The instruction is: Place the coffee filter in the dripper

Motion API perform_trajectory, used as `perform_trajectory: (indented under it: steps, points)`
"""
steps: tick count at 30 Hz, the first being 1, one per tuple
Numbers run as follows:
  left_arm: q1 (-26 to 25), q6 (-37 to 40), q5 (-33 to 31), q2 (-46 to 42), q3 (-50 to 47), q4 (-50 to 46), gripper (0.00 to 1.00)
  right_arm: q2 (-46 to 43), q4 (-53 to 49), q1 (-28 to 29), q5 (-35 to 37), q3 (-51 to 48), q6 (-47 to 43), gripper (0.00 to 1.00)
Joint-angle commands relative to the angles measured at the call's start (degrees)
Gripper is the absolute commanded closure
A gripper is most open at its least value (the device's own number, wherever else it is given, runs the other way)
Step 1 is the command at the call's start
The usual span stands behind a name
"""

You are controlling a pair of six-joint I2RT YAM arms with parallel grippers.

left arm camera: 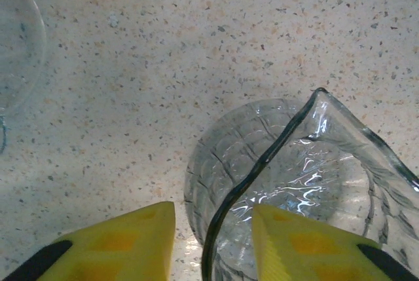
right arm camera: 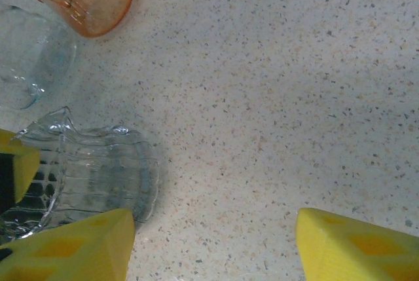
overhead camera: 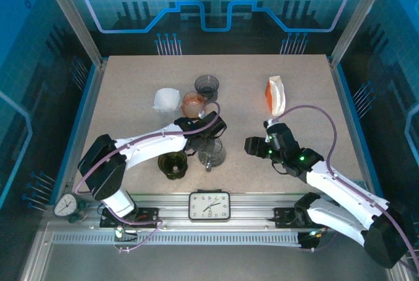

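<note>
because the paper coffee filter [overhead camera: 167, 99] looks light and crushable, pinch its rim gently; it sits on the counter [overhead camera: 131, 84] behind the glass dripper [left arm camera: 288, 176], whose wall the part-open left gripper [left arm camera: 213, 212] straddles ungripped; right gripper [right arm camera: 215, 222] gapes, empty.

Smooth white shells cover the long links of the left arm [overhead camera: 141, 145] and the right arm [overhead camera: 344, 186], with chunky black housings at the joints. A thin lilac cable [overhead camera: 309, 106] loops along each one. Small green lights [overhead camera: 302, 159] glow on the right wrist. The left gripper [left arm camera: 213, 222] and right gripper [right arm camera: 213, 228] have wedge-shaped yellow fingers [left arm camera: 124, 238] with black patches behind, and one has a finely ridged inner edge.
</note>
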Motion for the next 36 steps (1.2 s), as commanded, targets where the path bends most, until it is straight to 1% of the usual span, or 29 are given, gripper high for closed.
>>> perform_trajectory:
  steps: [1, 3, 6, 12, 16, 19, 21, 23, 27, 34, 36]
  points:
    - [-0.32, -1.61, -2.10, -5.26, -0.47, -1.00, 0.55, 0.23, 1.26, -0.77, -0.33, -0.52, 0.09, 0.33]
    - [-0.18, -2.43, -2.09, -8.18, -0.80, -1.87, 0.53, 0.30, 1.48, -0.77, -0.37, -0.74, 0.17, 0.33]
    - [0.08, -4.92, -1.03, -12.76, -2.32, -3.77, 0.53, 0.23, 2.22, -0.78, -0.50, -1.44, 0.36, 0.33]
    - [2.67, -12.50, 2.43, -21.72, -8.29, -10.65, 0.52, 0.14, 3.97, -0.78, -0.81, -2.94, 0.67, 0.33]
    - [6.33, -18.61, 4.33, -30.60, -15.12, -14.37, 0.52, -0.11, 4.71, -0.87, -1.03, -3.68, 0.59, 0.33]
    - [10.07, -21.90, 7.16, -36.79, -20.12, -14.08, 0.52, -0.21, 5.30, -0.99, -1.00, -4.13, 0.61, 0.33]
    - [12.10, -23.51, 9.02, -39.29, -22.56, -13.63, 0.53, -0.22, 5.35, -1.03, -1.07, -4.13, 0.54, 0.33]
    - [13.45, -24.56, 9.46, -40.43, -24.20, -13.96, 0.54, -0.26, 5.32, -1.13, -1.08, -4.13, 0.42, 0.33]
    - [14.91, -24.94, 10.48, -39.93, -26.58, -12.77, 0.56, -0.39, 5.30, -1.22, -1.11, -4.22, 0.29, 0.32]
    - [15.51, -24.56, 10.96, -35.46, -28.88, -10.72, 0.68, -0.98, 4.92, -1.44, -0.99, -4.56, 0.39, 0.32]
    - [15.50, -24.39, 11.13, -34.86, -29.44, -9.99, 0.73, -1.18, 4.74, -1.63, -0.95, -4.66, 0.39, 0.32]
